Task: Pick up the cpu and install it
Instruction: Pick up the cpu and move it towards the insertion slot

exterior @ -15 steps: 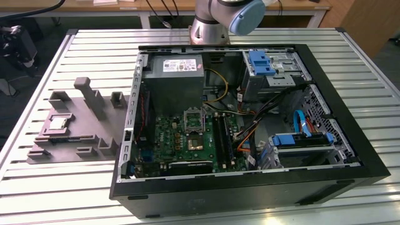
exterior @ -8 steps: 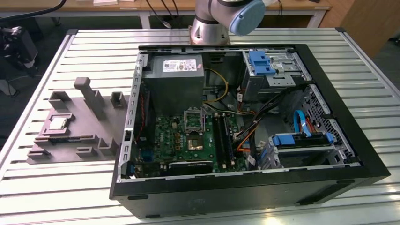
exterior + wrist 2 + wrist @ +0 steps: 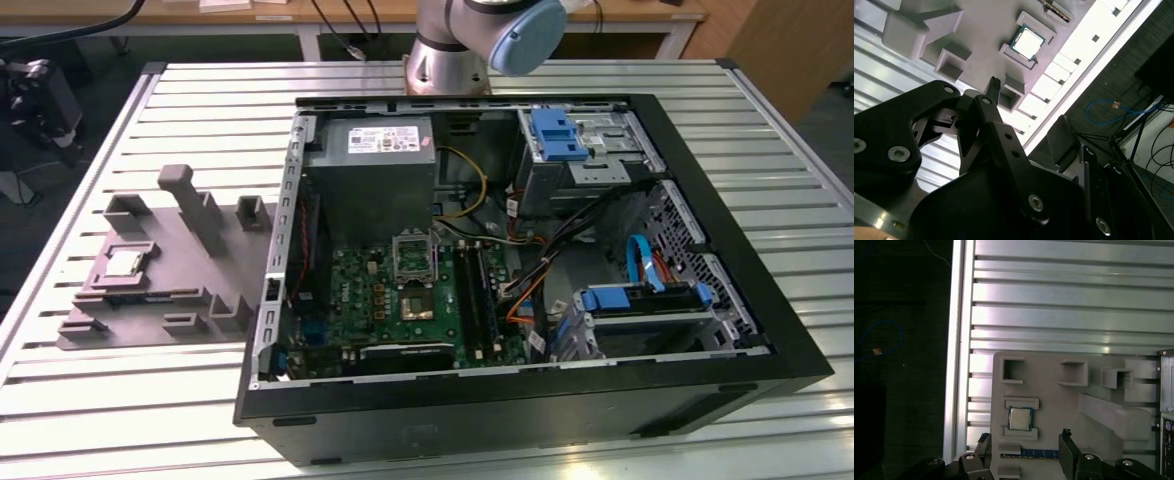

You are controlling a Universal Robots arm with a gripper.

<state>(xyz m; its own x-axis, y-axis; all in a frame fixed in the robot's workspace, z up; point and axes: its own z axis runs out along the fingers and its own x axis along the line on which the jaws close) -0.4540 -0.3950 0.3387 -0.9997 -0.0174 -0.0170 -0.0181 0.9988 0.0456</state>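
Note:
The cpu (image 3: pixel 124 262) is a small silvery square chip lying flat in a recess of the grey fixture plate (image 3: pixel 160 285), at the exterior view's left of the black computer case (image 3: pixel 534 420). In the first wrist view the cpu (image 3: pixel 1019 418) lies between two low grey ridges. My gripper (image 3: pixel 1025 440) hovers above it, open, with one black finger on either side and nothing between them. In the second wrist view one fingertip (image 3: pixel 995 82) points toward the cpu (image 3: pixel 1027 42), apart from it. The silver socket frame (image 3: pixel 414 254) sits on the green motherboard (image 3: pixel 387 310) inside the case.
Grey blocks (image 3: pixel 200 205) of differing heights stand on the fixture plate around the chip. The case holds a power supply (image 3: pixel 380 150), blue drive cages (image 3: pixel 641 300) and loose cables. The slatted metal table (image 3: pixel 1064 305) ends close beside the plate, with dark floor beyond.

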